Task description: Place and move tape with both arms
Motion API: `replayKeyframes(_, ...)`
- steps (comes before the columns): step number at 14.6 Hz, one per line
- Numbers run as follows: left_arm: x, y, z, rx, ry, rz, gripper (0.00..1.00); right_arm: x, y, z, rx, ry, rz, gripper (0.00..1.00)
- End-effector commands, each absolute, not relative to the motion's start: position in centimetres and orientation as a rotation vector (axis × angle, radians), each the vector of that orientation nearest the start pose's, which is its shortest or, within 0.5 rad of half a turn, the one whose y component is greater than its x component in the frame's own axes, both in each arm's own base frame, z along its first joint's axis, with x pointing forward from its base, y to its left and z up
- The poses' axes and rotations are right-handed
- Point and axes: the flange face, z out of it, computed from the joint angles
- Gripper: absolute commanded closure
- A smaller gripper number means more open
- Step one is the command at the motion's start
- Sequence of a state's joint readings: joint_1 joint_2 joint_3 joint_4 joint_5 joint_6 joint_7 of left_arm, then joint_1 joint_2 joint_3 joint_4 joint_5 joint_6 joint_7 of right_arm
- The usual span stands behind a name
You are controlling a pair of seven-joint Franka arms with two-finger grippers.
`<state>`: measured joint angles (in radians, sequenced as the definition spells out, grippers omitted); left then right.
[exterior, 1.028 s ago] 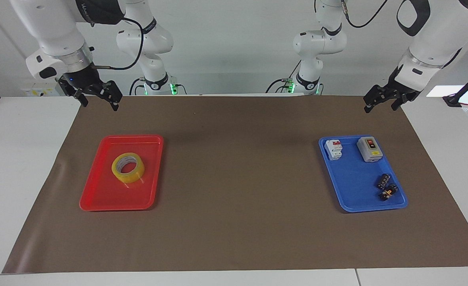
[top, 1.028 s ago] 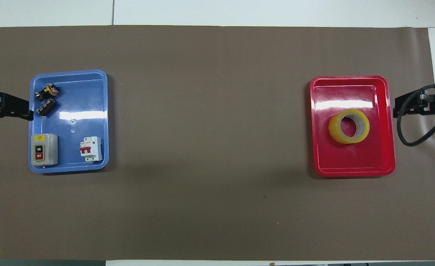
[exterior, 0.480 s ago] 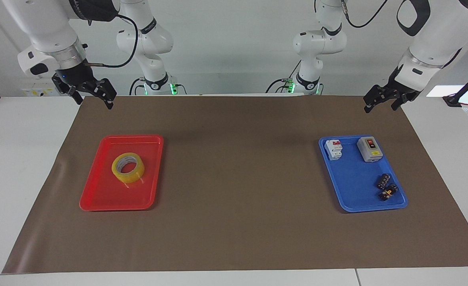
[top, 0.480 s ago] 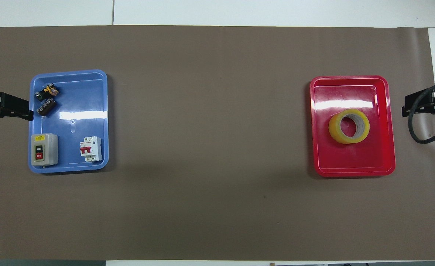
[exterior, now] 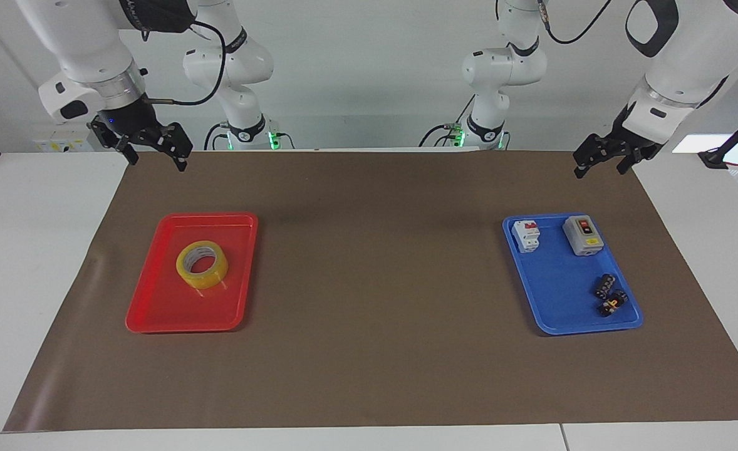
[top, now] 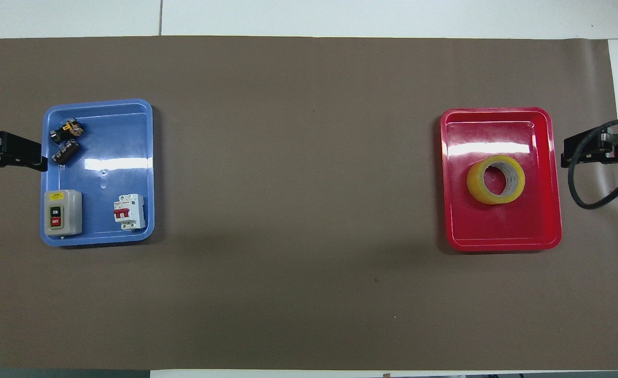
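The yellow tape roll lies flat in a red tray toward the right arm's end of the table; it also shows in the overhead view. My right gripper hangs open and empty over the mat's end, apart from the tray and tape; its tip shows beside the tray in the overhead view. My left gripper hangs open and empty over the mat's other end, and its tip shows at the blue tray's edge from above. The left arm waits.
A blue tray toward the left arm's end holds a grey ON/OFF switch box, a white circuit breaker and small black connector blocks. A brown mat covers the table between the trays.
My right gripper swung outward toward the table's end, then came back toward the red tray. The tape, both trays and the left arm have not moved.
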<state>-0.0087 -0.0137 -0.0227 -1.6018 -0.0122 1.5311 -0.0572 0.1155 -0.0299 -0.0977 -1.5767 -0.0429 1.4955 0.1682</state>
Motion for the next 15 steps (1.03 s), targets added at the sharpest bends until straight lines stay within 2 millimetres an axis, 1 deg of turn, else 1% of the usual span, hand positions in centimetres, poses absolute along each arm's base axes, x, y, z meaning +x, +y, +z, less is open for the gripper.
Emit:
replayKeyframes(1,53.9,-1.8,61.6,-3.168,-0.033,0.092,0.00,53.6,0.2,63.1,-3.164,0.255,0.093,0.00)
replayKeyframes(2,54.0,-1.8,61.6,-3.168,-0.034,0.092,0.00,53.6,-0.1,63.3,-3.163,0.263,0.088,0.00)
replayKeyframes(5,53.9,-1.8,61.6,-3.168,-0.033,0.094,0.00,53.4,0.0,63.4,-3.166,0.247,0.103,0.00)
replayKeyframes(7,53.9,-1.8,61.6,-3.168,-0.033,0.089,0.00,53.2,0.1,63.7,-3.172,0.168,0.136,0.00)
replayKeyframes(9,53.9,-1.8,61.6,-3.168,-0.033,0.089,0.00,53.2,-0.2,65.1,-3.158,0.171,0.120,0.00)
replayKeyframes(11,54.0,-1.8,61.6,-3.168,-0.034,0.092,0.00,53.2,-0.2,65.7,-3.159,0.172,0.120,0.00)
replayKeyframes(12,54.0,-1.8,61.6,-3.168,-0.034,0.092,0.00,53.7,-0.3,65.2,-3.163,0.175,0.126,0.00)
replayKeyframes(15,53.9,-1.8,61.6,-3.168,-0.033,0.089,0.00,53.8,-0.1,65.1,-3.170,0.167,0.126,0.00)
